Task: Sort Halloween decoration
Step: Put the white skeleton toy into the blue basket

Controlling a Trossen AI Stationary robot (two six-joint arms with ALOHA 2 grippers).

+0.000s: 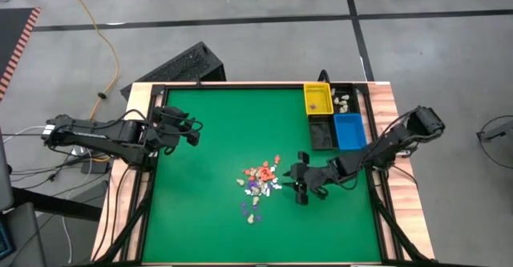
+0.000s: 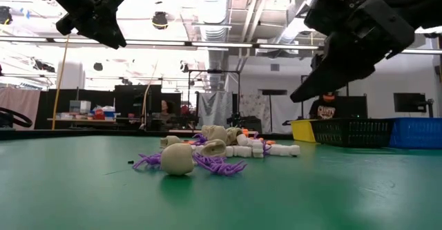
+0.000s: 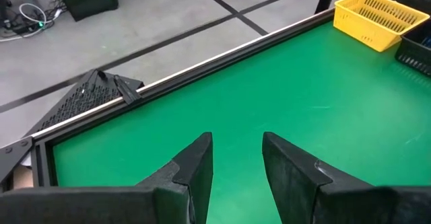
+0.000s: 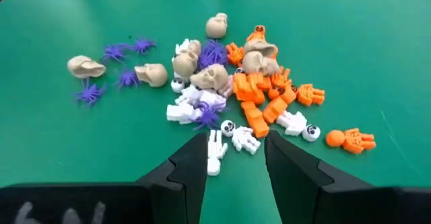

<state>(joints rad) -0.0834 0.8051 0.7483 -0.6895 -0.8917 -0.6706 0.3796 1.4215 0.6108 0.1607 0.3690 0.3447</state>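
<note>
1. Halloween decoration [image 1: 260,185] was seen heaped in a loose pile near the middle of the green counter [image 1: 208,123], a little toward the right arm's side, with cream skulls, orange figures, white skeletons and purple spiders mixed together.
2. A few pieces were already seen lying in the yellow bin [image 1: 317,99] and in the black bin beside it [image 1: 345,101] at the counter's far right corner; the blue bin [image 1: 349,131] stood next to them.
3. The right gripper [image 1: 295,183] was held just beside the pile's right edge, its fingers parted and empty, pointing into the heap.
4. In the right wrist view, a white skeleton [image 4: 215,150] was found lying closest to that gripper, just ahead of the gap between the fingers, with its long axis running roughly along the line of approach rather than across it; a second white skeleton [image 4: 247,140] lay just beside it.
5. The left gripper [image 1: 190,132] was kept well apart from the pile, near the counter's left edge, fingers open around nothing.
6. The right arm was judged far the nearer, so a short advance and descent onto the nearest skeleton would be called for, with crowding by its neighbour a risk.
</note>
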